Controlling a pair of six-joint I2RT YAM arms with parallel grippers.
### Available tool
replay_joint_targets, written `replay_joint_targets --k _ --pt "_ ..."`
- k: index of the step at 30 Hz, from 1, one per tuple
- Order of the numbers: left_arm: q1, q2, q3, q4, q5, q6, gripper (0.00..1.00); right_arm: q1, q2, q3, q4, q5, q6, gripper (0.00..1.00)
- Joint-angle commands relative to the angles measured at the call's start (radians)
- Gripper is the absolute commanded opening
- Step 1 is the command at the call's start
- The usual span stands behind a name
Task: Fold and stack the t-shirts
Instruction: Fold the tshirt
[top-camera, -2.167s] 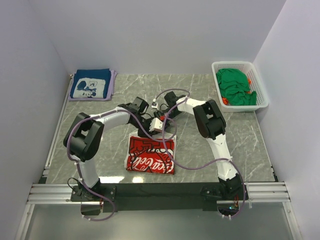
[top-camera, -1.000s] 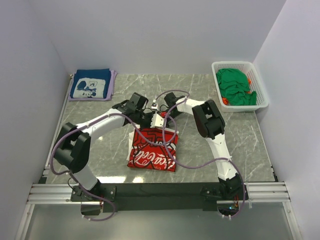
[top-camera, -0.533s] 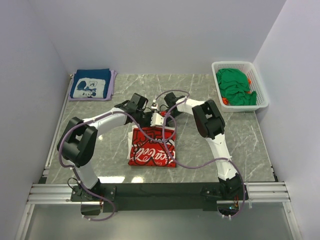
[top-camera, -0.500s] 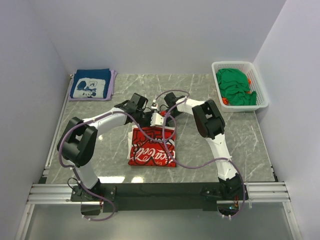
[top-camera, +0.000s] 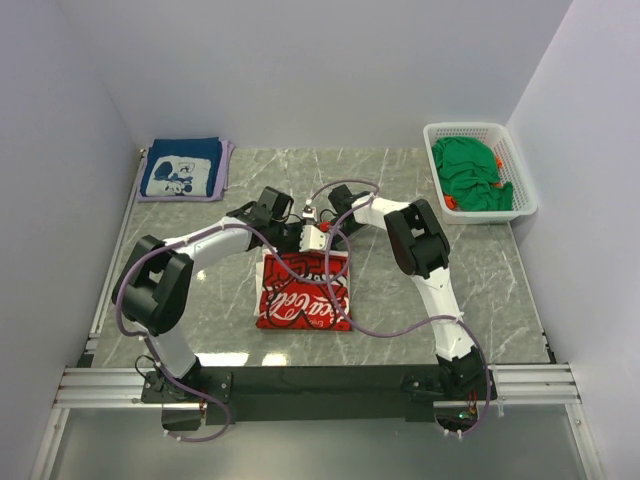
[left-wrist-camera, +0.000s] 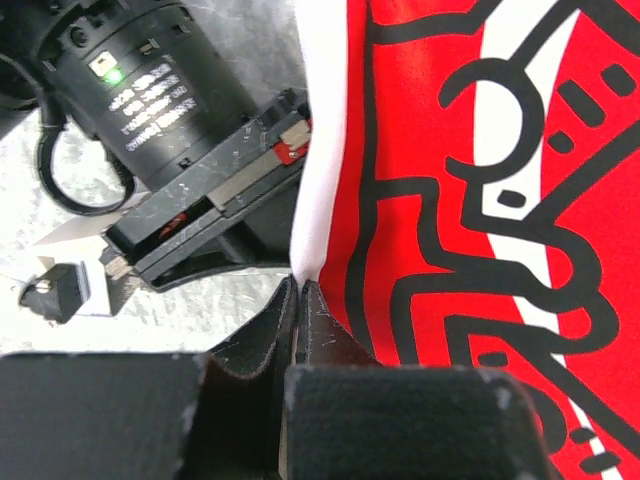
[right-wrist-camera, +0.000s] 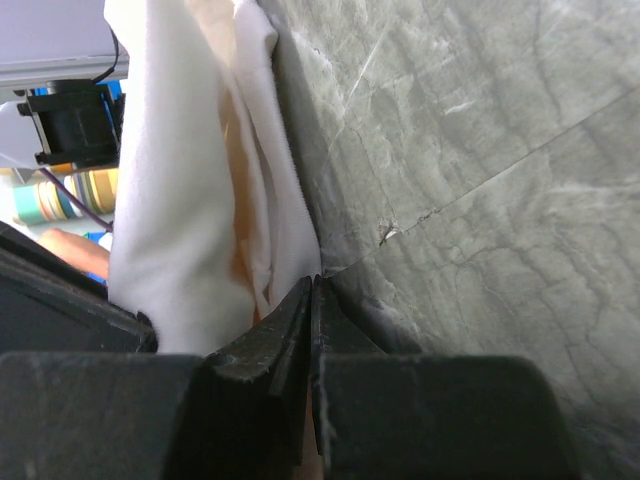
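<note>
Wrist views alone show left gripper and right gripper pinching the red-and-white printed t-shirt.

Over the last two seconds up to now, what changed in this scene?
The left hand and right hand both shut on the far edge of the red-and-white printed t-shirt, and the left hand dragged it a little toward the far side of the table. The left arm's elbow shifted. The folded navy t-shirt and the green t-shirts in the white basket stayed put.
</note>
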Motion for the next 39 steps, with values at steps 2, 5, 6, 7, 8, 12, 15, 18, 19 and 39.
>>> replay_joint_targets --k 2,5,6,7,8,12,15,18,19,39 --pt "0.015 -0.067 -0.024 0.122 -0.046 -0.005 0.01 0.005 0.058 -0.002 -0.008 0.099 -0.046 0.07" --pt "0.013 -0.090 -0.049 0.161 -0.058 0.010 0.01 0.005 0.064 0.011 -0.016 0.097 -0.048 0.07" --pt "0.013 -0.084 -0.051 0.164 -0.061 0.013 0.01 0.003 0.064 0.014 -0.014 0.097 -0.046 0.07" --pt "0.013 -0.077 -0.051 0.165 -0.066 0.018 0.01 0.005 0.064 0.014 -0.011 0.097 -0.043 0.07" --pt "0.013 -0.067 -0.048 0.164 -0.072 0.013 0.01 0.003 0.064 0.014 -0.010 0.097 -0.043 0.07" --pt "0.016 -0.015 -0.067 0.203 -0.091 0.006 0.01 -0.009 0.055 0.032 -0.014 0.117 -0.039 0.08" --pt "0.017 0.012 -0.078 0.231 -0.088 0.018 0.01 -0.021 0.038 0.060 -0.034 0.158 -0.051 0.09" --pt "0.018 0.043 -0.075 0.247 -0.091 0.009 0.01 -0.047 0.007 0.089 -0.039 0.243 -0.043 0.13" --pt "0.018 0.049 -0.075 0.253 -0.094 0.010 0.01 -0.063 -0.005 0.101 -0.045 0.275 -0.039 0.15" --pt "0.184 0.033 0.127 0.098 0.029 -0.254 0.30 -0.255 -0.468 -0.156 0.088 0.269 0.013 0.36"
